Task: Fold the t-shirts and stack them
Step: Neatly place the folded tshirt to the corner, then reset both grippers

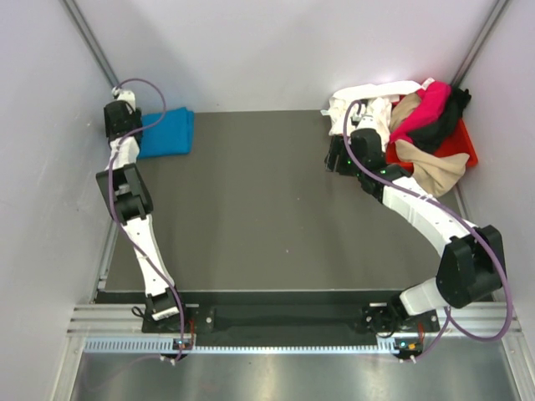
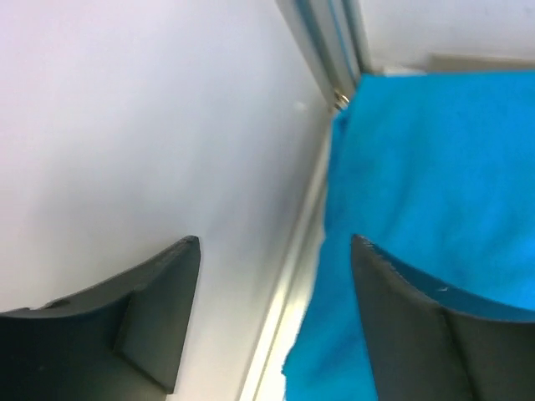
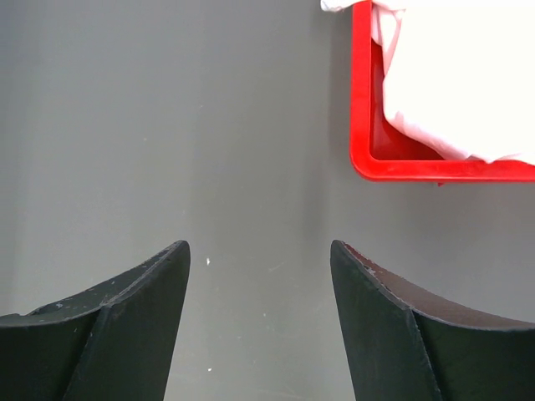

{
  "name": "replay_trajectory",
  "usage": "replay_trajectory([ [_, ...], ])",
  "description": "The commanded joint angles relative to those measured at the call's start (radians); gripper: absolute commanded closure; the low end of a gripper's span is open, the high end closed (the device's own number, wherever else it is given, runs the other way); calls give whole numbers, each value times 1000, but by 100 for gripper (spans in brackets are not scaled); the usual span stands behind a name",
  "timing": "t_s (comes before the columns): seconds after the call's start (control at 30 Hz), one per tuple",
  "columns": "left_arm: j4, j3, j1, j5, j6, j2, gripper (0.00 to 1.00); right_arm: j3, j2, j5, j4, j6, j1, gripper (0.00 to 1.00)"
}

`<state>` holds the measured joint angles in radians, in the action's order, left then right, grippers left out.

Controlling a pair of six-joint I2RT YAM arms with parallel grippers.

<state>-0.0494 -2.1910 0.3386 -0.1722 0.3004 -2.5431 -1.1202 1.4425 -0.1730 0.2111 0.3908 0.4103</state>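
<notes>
My left pincer (image 2: pixel 276 251) gapes wide, gripping nothing, one finger over the blue shirt (image 2: pixel 435 167), which lies folded in the far left corner, seemingly parked there to start the stack; my right pincer (image 3: pixel 259 249) hangs spread and empty above the table (image 3: pixel 167 125) beside the tray (image 3: pixel 361 100), ready, I judge, for the white shirt (image 3: pixel 451 75) spilling from it.

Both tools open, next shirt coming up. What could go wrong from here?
The left tool hangs over the edge of the blue t-shirt, right beside the side wall: a move could snag the cloth and spoil the fold. The white t-shirt drapes over the rim of the red tray, heaped with others: the right tool pulling it may drag the tray or neighbours along.
</notes>
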Motion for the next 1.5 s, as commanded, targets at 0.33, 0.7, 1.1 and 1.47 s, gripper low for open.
replay_trajectory([
  [0.33,131,125,-21,48,23,57,73,-36,-57,-3,-3,-38,-4,31],
  [0.7,102,258,-62,22,60,261,35,-7,-77,-28,16,-52,-21,26],
  [1.1,-203,910,-282,387,65,896,14,236,-275,-45,10,-20,-97,15],
  [1.47,-544,1272,-411,458,86,1219,1,480,-484,0,-52,-44,-107,12],
])
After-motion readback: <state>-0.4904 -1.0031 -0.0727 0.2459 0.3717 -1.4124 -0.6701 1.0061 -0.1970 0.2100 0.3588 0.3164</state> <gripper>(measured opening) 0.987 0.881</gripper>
